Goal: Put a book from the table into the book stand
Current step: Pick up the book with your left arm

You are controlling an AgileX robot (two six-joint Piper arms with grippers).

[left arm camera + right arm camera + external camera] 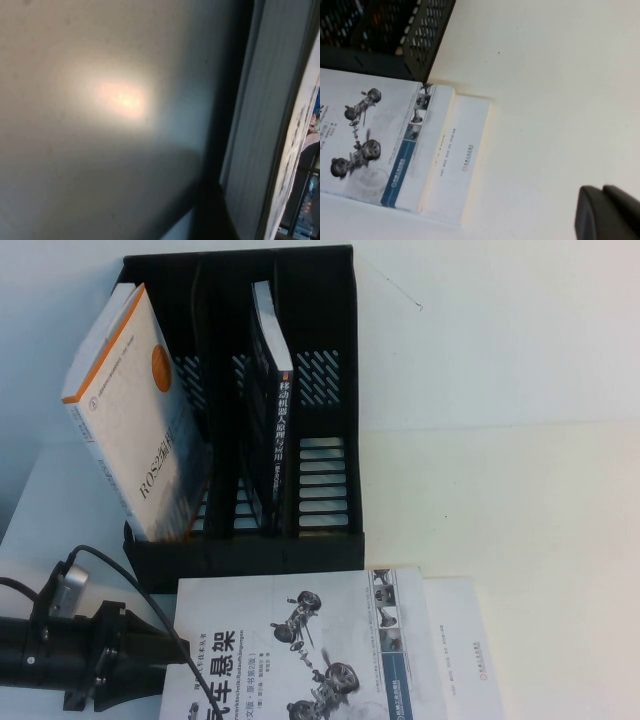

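Observation:
The book with the black title and grey suspension pictures lies at the table's front middle, just in front of the black book stand. My left gripper is at the book's left edge and looks shut on it. The left wrist view shows the book's page edges close up beside one dark finger. My right gripper is shut and empty above bare table, to the right of the book; it is out of the high view.
The stand holds a thick white book with an orange stripe leaning in its left compartment and a dark-covered book in the middle one. Its right compartment is empty. A white book sticks out from under the task book's right side.

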